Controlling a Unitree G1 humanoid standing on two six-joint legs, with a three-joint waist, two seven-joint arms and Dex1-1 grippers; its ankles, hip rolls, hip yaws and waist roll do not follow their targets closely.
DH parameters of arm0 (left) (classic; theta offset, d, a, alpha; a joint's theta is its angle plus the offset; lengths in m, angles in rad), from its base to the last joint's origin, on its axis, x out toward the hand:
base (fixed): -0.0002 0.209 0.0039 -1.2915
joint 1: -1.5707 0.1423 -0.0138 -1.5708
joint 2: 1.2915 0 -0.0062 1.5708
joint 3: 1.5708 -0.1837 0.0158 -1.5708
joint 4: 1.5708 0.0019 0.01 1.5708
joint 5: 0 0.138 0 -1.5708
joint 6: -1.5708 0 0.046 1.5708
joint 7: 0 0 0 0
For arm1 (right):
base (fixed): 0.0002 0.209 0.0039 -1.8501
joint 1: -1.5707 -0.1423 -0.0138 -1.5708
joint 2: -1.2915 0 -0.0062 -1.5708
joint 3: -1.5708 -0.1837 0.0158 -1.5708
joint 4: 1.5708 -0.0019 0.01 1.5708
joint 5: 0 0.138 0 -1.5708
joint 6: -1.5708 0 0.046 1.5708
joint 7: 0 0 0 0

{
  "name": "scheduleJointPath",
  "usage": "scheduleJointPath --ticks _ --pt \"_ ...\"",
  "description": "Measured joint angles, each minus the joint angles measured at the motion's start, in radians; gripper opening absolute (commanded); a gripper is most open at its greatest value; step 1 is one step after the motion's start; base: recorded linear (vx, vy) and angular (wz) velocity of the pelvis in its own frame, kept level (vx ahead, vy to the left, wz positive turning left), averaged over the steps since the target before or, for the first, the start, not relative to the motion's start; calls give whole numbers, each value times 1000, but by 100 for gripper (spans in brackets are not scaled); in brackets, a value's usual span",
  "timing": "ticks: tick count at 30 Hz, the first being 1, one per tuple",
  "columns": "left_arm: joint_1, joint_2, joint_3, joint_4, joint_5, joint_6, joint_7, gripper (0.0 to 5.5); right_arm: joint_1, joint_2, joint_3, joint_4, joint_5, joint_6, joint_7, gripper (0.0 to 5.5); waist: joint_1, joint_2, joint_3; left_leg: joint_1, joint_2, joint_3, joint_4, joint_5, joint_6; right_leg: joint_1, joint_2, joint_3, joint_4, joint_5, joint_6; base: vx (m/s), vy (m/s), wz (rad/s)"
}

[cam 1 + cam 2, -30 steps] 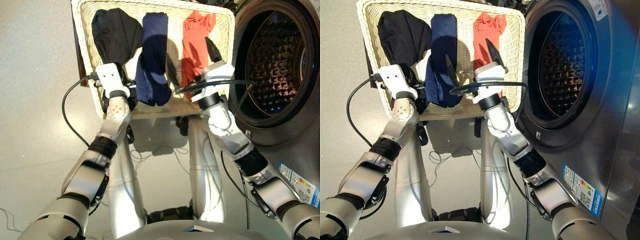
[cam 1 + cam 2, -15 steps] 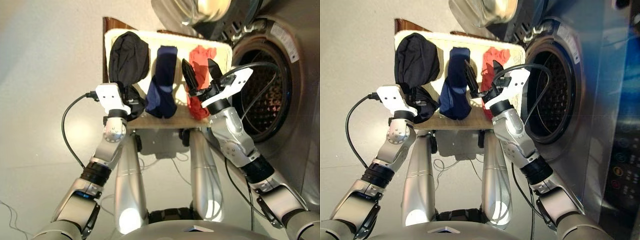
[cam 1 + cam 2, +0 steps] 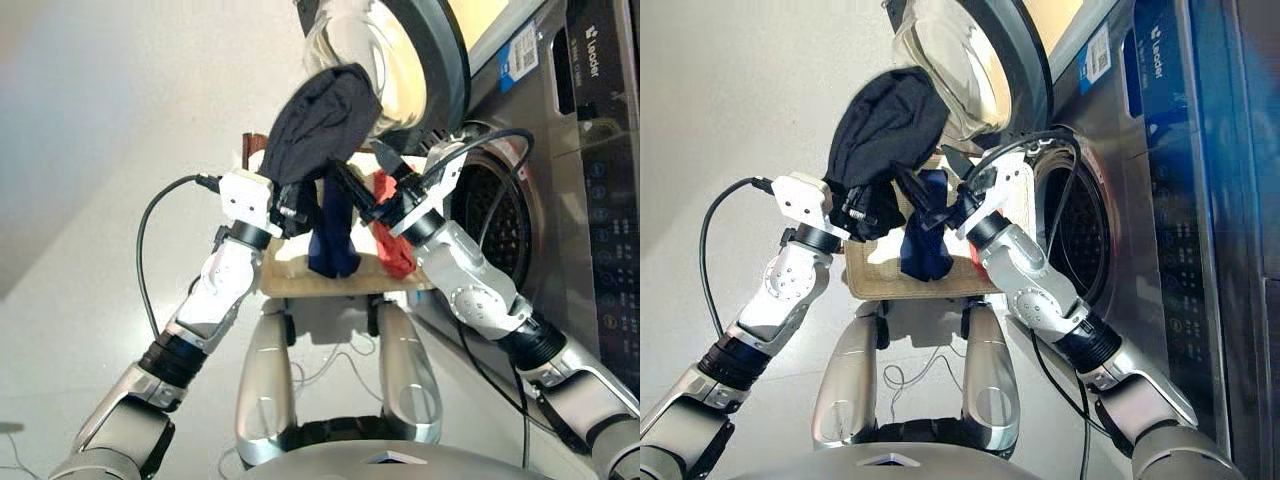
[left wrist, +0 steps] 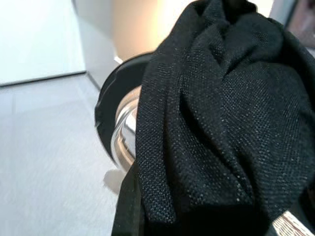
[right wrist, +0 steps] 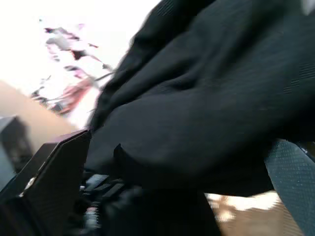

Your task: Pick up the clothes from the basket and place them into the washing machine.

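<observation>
Our left gripper (image 3: 292,205), at centre frame in the left eye view, was closed on the black garment (image 3: 322,122); the fingers themselves were hidden by cloth, as the left wrist view confirmed, where black fabric (image 4: 221,123) filled most of the picture. The garment bunched upward from the gripper and stood in front of the glass of the open porthole door (image 3: 400,70) at the upper centre.

Our right gripper (image 3: 368,180), just right of centre, had its two black fingers spread apart with nothing held between them. It pointed toward the black garment, close beside it; in the right wrist view one finger (image 5: 290,182) appeared at the lower right corner beneath dark cloth.

Below both grippers the navy blue garment (image 3: 334,235) lay in the basket (image 3: 300,280), and the red-orange garment (image 3: 392,248) lay beside it, to its right, partly hidden behind our right arm. The washing machine (image 3: 590,200) occupied the right side of the frame, its drum opening (image 3: 500,215) visible behind our right forearm, with the control panel at the far right edge.
</observation>
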Motion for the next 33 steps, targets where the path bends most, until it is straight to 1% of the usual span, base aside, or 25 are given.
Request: scheduleJointPath --ticks 1,5,7,12,18,21,22,24,29,33 --pt "-3 11 -5 -8 -1 0 -7 0 -29 0 16 -1 7 7 4 550 -2 6 -1 0 0 1 -4 2 3 -2 0 1 0 1 0 0 0 0" --pt "-16 34 -12 -33 -3 -2 -20 0 -99 -22 43 -2 29 8 6 550 0 31 -2 -1 0 3 -5 3 4 -7 0 3 3 4 0 0 0 0" --pt "-27 42 -15 -44 -3 -2 -20 0 -143 -36 53 -2 38 8 2 550 -1 39 -3 -3 0 6 -5 6 7 -11 1 7 4 5 -1 0 0 0" --pt "-64 69 -51 -54 -3 -11 -20 0 -226 -38 56 -2 38 3 -12 550 -1 41 -4 -13 2 21 -6 6 8 -33 3 22 11 6 -1 0 0 0" --pt "-94 72 -111 -54 0 -11 -8 0 -227 -34 56 -2 39 -5 -34 550 -2 41 -3 -14 1 21 -5 5 7 -33 3 22 14 6 -1 0 0 0" --pt "-104 75 -126 -54 2 -11 6 0 -227 -25 56 -2 39 -17 -40 550 -2 41 -3 -14 1 21 -3 5 7 -33 3 22 14 6 -1 0 0 0" --pt "-107 76 -129 -54 2 -11 12 0 -227 -18 55 -1 38 -22 -45 427 -3 41 -3 -15 2 20 -2 5 7 -33 3 22 14 6 -1 0 0 0" --pt "-109 75 -135 -54 6 -11 24 0 -227 -10 53 -1 39 -29 -59 0 -4 42 -3 -15 2 20 -1 5 7 -33 3 22 15 6 -1 0 0 0" --pt "-116 76 -167 -54 60 -11 47 0 -227 -8 47 -1 36 -48 -84 0 -4 42 -3 -31 1 8 7 5 7 -39 3 11 16 6 -1 0 0 0" --pt "-116 77 -171 -54 83 -11 65 0 -217 3 45 -1 16 -50 -98 0 -4 42 -3 -33 -1 6 8 5 7 -39 1 9 18 6 -1 0 0 0"
